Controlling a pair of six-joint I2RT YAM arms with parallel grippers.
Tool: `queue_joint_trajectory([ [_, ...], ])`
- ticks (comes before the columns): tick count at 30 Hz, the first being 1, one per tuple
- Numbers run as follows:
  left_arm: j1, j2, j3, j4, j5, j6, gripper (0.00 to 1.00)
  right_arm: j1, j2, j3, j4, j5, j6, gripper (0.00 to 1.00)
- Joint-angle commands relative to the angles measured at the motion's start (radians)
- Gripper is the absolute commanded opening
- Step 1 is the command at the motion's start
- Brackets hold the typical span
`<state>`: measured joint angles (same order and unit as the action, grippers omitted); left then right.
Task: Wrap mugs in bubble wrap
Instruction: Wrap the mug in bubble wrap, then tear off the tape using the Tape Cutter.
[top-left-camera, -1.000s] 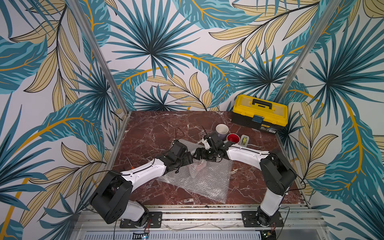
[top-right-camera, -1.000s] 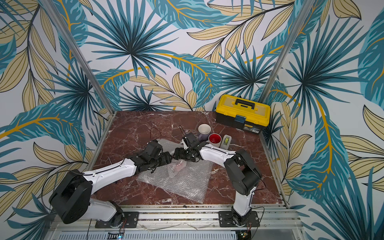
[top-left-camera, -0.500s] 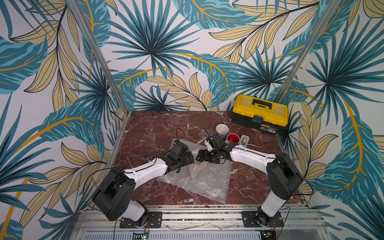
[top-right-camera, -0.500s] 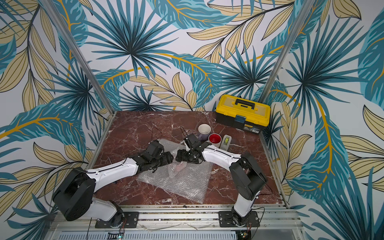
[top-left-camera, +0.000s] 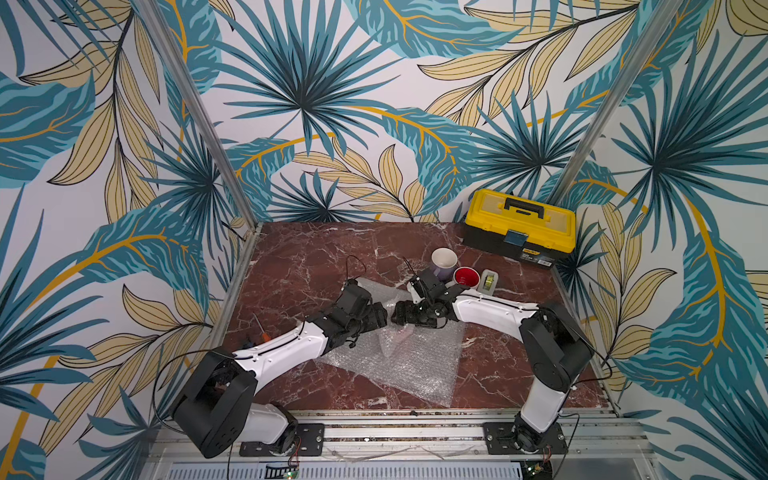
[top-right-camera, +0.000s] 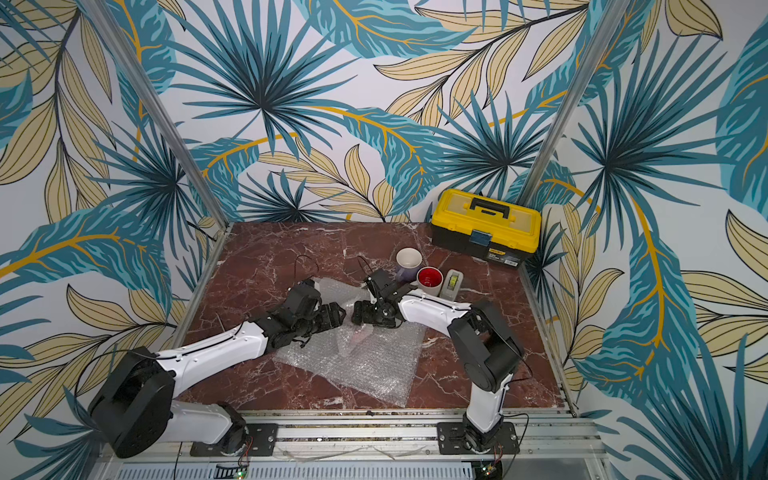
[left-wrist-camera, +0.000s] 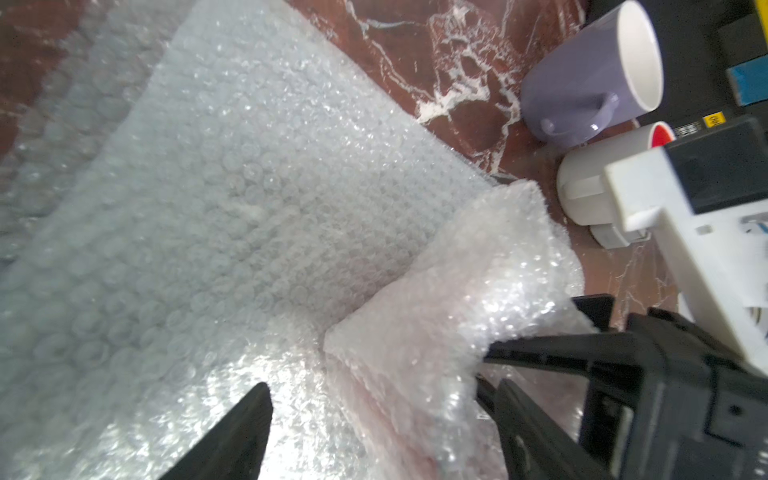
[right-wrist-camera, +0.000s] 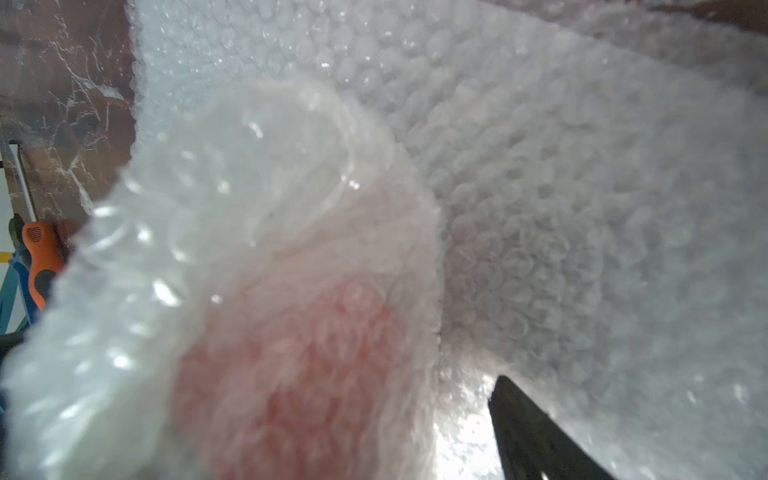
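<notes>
1. Broadly, the wrapping job looks early: one mug of three is part-covered, and no finished parcel shows. At the left of the red-brown marble tabletop (top-left-camera: 316, 257), an orange-handled screwdriver (top-left-camera: 261, 328) lies unused.
2. Left of centre, the black left gripper (top-left-camera: 380, 319) hangs low over the wrap with its jaws spread wide. In the left wrist view a lumpy bundle lies between them and one finger (left-wrist-camera: 237, 432) stands clear of it, so nothing is clamped.
3. At centre, a clear, bubbled plastic sheet of bubble wrap (top-left-camera: 399, 365) lies mostly flat toward the near edge. Its far part is folded into a loose bundle (top-left-camera: 400, 336) with a pink-red blush inside. I judge that to be the all-red ceramic mug (right-wrist-camera: 316, 374), loosely covered and not yet fastened.
4. Just right of the bundle, the black right gripper (top-left-camera: 400, 316) faces the left one, jaws likewise wide apart. The right wrist view shows one finger (right-wrist-camera: 536, 432) beside the bundle and hides the other, so I cannot tell whether it touches.
5. Farther right and back, a pale lavender mug (top-left-camera: 444, 262) with a white inside and a white mug (top-left-camera: 466, 277) with a red inside stand upright, close together on bare marble, both unwrapped.
6. Right again sits a small grey tape dispenser (top-left-camera: 488, 281), with a yellow and black toolbox (top-left-camera: 519, 224) in the far right corner. What appears to be left is closing and securing the first bundle, then wrapping the two bare mugs.
</notes>
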<state>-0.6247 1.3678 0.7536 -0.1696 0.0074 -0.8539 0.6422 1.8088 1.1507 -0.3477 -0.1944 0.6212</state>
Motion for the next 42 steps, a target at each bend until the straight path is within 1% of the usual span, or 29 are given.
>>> queue_joint_trajectory([
  [1,0.003,-0.013,-0.012,0.041,-0.011,0.015,0.87,0.003,0.05,-0.032,-0.085,0.035,0.005,0.84],
  [7,0.003,0.067,0.013,0.039,-0.057,-0.021,0.87,0.005,0.044,-0.037,-0.081,0.018,0.003,0.84],
  [11,0.003,0.117,0.002,0.038,-0.058,-0.041,0.83,0.004,0.015,-0.05,-0.071,0.01,0.002,0.84],
  [12,0.003,0.121,-0.006,0.04,-0.09,-0.046,0.82,0.004,0.004,-0.052,-0.07,0.008,0.0,0.84],
  [16,0.003,0.123,-0.032,0.04,-0.093,-0.043,0.75,0.005,-0.061,-0.075,-0.043,-0.008,-0.016,0.84],
  [19,0.003,0.116,-0.04,0.041,-0.086,-0.025,0.7,0.002,-0.156,-0.124,0.028,-0.005,-0.036,0.84],
  [22,0.003,0.105,-0.045,0.044,-0.072,0.002,0.69,0.002,-0.275,-0.185,0.091,0.067,-0.05,0.84],
  [24,0.003,0.097,-0.049,0.044,-0.072,0.017,0.69,0.0,-0.357,-0.232,0.12,0.158,-0.044,0.84],
  [25,0.003,0.094,-0.052,0.044,-0.072,0.021,0.69,-0.002,-0.399,-0.258,0.121,0.225,-0.036,0.84],
  [26,0.003,0.092,-0.054,0.045,-0.072,0.022,0.69,-0.003,-0.441,-0.286,0.16,0.288,-0.037,0.84],
  [28,0.003,0.093,-0.057,0.045,-0.072,0.021,0.69,-0.013,-0.51,-0.335,0.179,0.387,-0.041,0.84],
  [29,0.003,0.096,-0.057,0.044,-0.042,0.019,0.69,-0.026,-0.539,-0.354,0.176,0.418,-0.047,0.84],
  [32,0.002,0.108,-0.053,0.045,-0.04,0.021,0.69,-0.088,-0.596,-0.381,0.122,0.469,-0.076,0.84],
  [34,0.001,0.115,-0.049,0.044,-0.037,0.024,0.69,-0.148,-0.62,-0.38,0.051,0.47,-0.08,0.84],
  [36,0.0,0.123,-0.043,0.045,-0.034,0.028,0.69,-0.236,-0.633,-0.371,0.006,0.401,-0.079,0.83],
  [38,-0.001,0.126,-0.038,0.044,-0.028,0.031,0.69,-0.331,-0.631,-0.365,-0.005,0.323,-0.08,0.75],
  [39,-0.001,0.128,-0.036,0.044,-0.026,0.033,0.69,-0.375,-0.622,-0.364,-0.001,0.283,-0.084,0.73],
  [42,-0.003,0.132,-0.031,0.044,-0.022,0.034,0.69,-0.529,-0.546,-0.353,0.046,0.112,-0.072,0.68],
])
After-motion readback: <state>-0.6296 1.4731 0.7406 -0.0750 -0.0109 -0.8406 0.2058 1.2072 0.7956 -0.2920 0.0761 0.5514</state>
